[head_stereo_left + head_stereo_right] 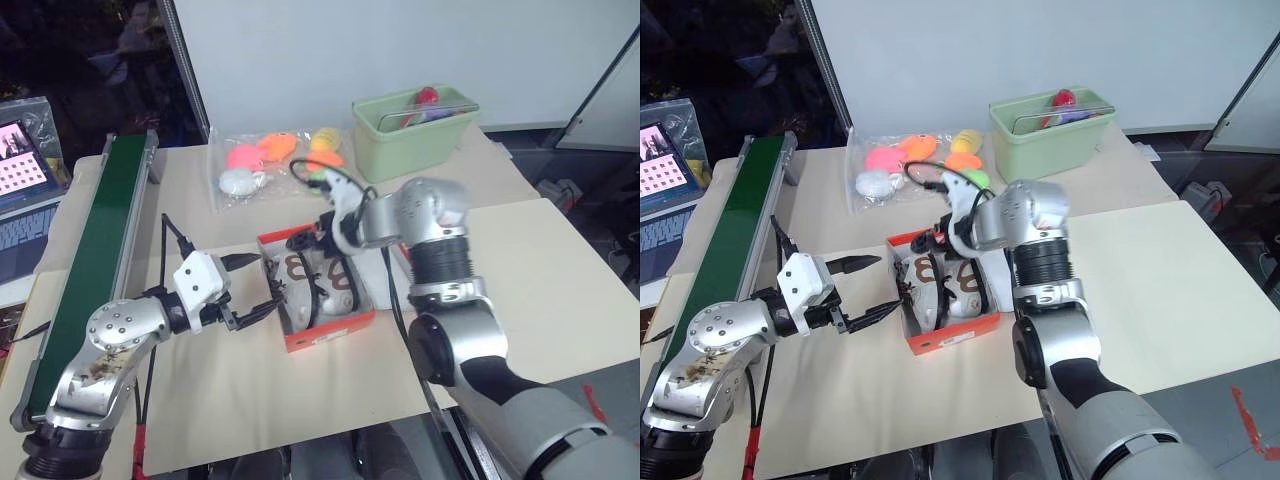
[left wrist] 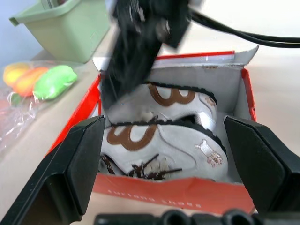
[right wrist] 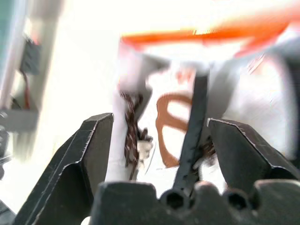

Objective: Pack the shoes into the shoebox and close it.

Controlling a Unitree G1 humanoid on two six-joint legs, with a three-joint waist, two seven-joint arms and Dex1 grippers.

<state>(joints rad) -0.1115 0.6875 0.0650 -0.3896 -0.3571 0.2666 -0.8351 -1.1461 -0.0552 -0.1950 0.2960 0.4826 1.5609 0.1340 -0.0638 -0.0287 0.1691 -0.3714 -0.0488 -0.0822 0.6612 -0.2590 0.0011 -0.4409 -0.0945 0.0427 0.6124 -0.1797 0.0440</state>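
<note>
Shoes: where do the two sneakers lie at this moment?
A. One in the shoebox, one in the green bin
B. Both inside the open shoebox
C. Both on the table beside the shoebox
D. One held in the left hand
B: both shoes lie side by side inside the open shoebox, and the left hand stands open and empty beside the box.

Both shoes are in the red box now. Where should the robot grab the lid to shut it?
Probably the lid's free red edge. The lid stands open on the side of the shoebox away from the left gripper, its white inside facing the shoes. The right gripper could pinch that thin edge from above and fold it over them.
</note>
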